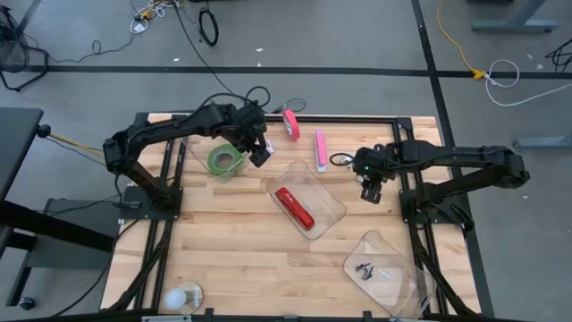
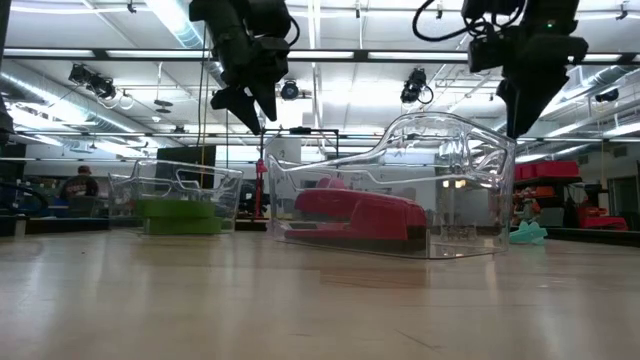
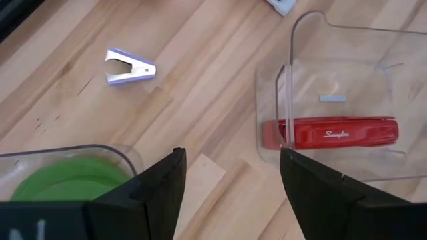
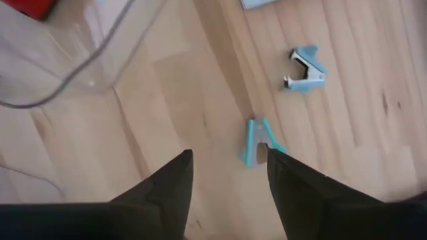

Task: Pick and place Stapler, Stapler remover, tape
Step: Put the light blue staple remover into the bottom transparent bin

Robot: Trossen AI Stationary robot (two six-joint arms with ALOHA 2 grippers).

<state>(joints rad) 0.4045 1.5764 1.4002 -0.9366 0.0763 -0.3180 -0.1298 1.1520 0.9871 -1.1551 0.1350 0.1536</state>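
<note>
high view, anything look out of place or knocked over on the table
Nothing looks spilled or damaged. The red stapler lies inside the middle clear tray and the green tape roll in its own tray. Three staple removers lie loose on the wood, not yet binned. Both grippers, left and right, hover empty.

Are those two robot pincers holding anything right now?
No, nothing. The left pincer hangs open and empty beside the tray with the green tape. The right pincer is open too, above a staple remover.

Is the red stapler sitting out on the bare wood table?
No, the red stapler lies inside a clear plastic tray in the middle of the table, seen plainly from above.
</note>
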